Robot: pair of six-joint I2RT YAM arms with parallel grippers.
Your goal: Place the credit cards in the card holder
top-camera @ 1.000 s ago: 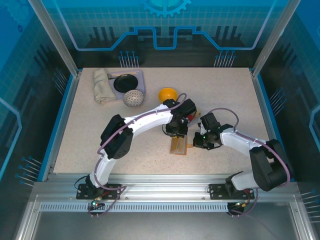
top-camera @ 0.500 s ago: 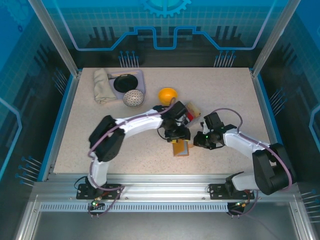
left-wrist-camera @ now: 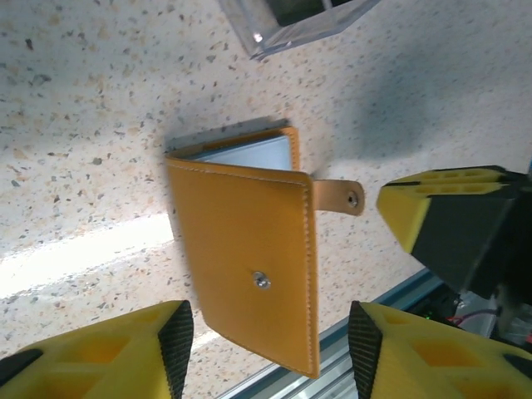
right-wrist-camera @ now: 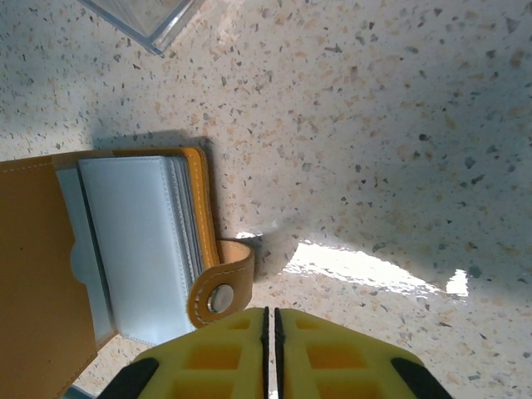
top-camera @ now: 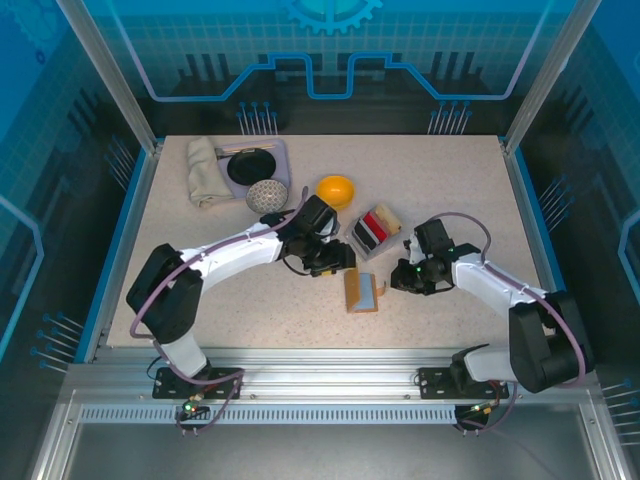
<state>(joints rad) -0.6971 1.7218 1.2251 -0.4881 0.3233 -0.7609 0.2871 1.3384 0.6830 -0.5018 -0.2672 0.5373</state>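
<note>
The card holder (top-camera: 362, 291) lies on the counter (top-camera: 450, 190), at 5 o'clock from the middle and between the two sets of jaws. In the right wrist view it (right-wrist-camera: 37, 274) is partly open. Pale blue-grey sleeves (right-wrist-camera: 137, 241) show under the tan cover, and the strap (right-wrist-camera: 218, 287) with its snap curls out at 3 o'clock. Whether a card sits in those sleeves I cannot tell.

Near the holder, at its 12 o'clock, a clear tray (top-camera: 384, 243) holds the credit cards (top-camera: 374, 227) on edge in black, red and beige bands; their count is too small to make out. The orange bowl (top-camera: 336, 190) stands at 11 o'clock from that tray. Well beyond, at 10 o'clock, a grey tray (top-camera: 283, 148) holds a black dish (top-camera: 250, 167), with a speckled ball (top-camera: 267, 196) at its 5 o'clock corner and a folded cloth (top-camera: 205, 170) at its 9 o'clock side.

The left jaws stand wide apart over the holder (left-wrist-camera: 249, 266), gripping nothing. The right jaws are nearly closed, their tips just beside the strap.

Half a second ago the left arm (top-camera: 240, 250) covered the clear tray; it has since swung toward 9 o'clock, and the tray is now bare. The holder has kept its place.

The right wrist view cuts off the holder's far edge.
</note>
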